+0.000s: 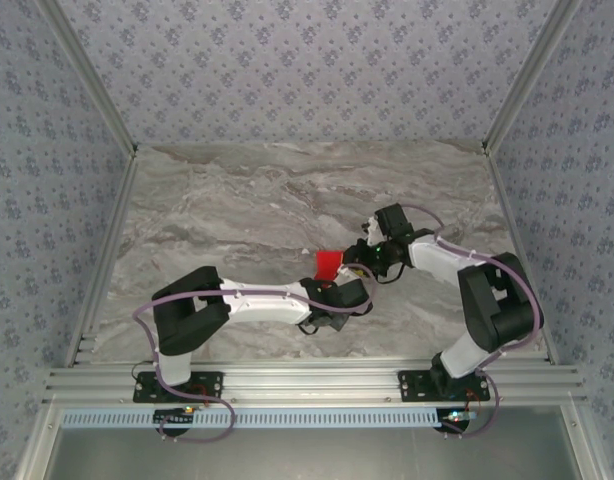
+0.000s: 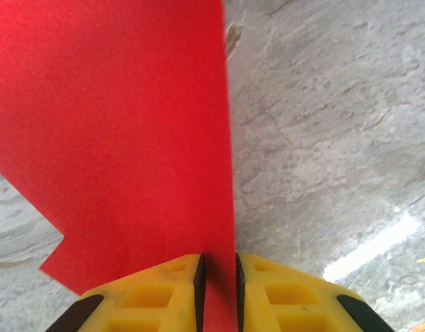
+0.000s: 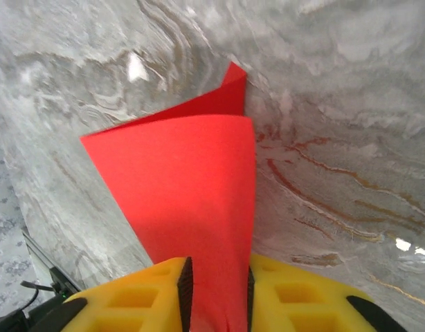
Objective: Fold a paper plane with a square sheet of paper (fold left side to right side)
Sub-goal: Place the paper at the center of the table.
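A: Where is the sheet of paper?
B: Overhead frame centre, with left gripper and right gripper each partly open around it.
A: Hazard?
B: Opposed pulls may tear it; a slipping pinch would misalign edges and skew the crease.
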Controlling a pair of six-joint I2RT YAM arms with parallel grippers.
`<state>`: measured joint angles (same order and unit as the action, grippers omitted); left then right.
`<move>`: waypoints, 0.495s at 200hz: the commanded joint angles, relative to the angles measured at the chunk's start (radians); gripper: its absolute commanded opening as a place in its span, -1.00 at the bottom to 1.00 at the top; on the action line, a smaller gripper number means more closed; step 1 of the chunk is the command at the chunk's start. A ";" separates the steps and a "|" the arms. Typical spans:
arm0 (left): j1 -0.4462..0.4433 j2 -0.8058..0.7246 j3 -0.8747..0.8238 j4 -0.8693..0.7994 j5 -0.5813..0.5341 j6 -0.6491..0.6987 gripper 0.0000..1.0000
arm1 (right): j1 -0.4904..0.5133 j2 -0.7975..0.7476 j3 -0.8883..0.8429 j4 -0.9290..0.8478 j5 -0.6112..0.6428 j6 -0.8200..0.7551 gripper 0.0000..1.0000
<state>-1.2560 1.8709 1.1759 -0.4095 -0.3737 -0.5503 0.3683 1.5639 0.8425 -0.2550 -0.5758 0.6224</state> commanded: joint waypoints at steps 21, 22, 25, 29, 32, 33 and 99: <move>0.056 -0.104 -0.088 0.158 0.116 -0.035 -0.63 | -0.080 -0.197 -0.040 -0.019 0.067 -0.069 0.15; 0.058 -0.107 -0.090 0.160 0.118 -0.036 -0.63 | -0.081 -0.201 -0.041 -0.019 0.068 -0.069 0.16; 0.063 -0.113 -0.097 0.174 0.128 -0.039 -0.64 | -0.090 -0.213 -0.048 -0.020 0.069 -0.074 0.20; 0.070 -0.119 -0.106 0.190 0.140 -0.042 -0.64 | -0.099 -0.226 -0.056 -0.021 0.071 -0.079 0.24; 0.074 -0.125 -0.114 0.203 0.151 -0.046 -0.64 | -0.106 -0.235 -0.063 -0.022 0.072 -0.081 0.27; 0.076 -0.126 -0.116 0.208 0.154 -0.048 -0.64 | -0.108 -0.238 -0.066 -0.021 0.071 -0.083 0.28; 0.216 -0.260 -0.412 0.700 0.444 -0.201 -0.65 | -0.123 -0.321 -0.180 0.003 0.053 -0.188 0.48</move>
<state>-1.0924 1.6627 0.8532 0.0334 -0.0753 -0.6617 0.2382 1.2568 0.7017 -0.2642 -0.5098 0.4877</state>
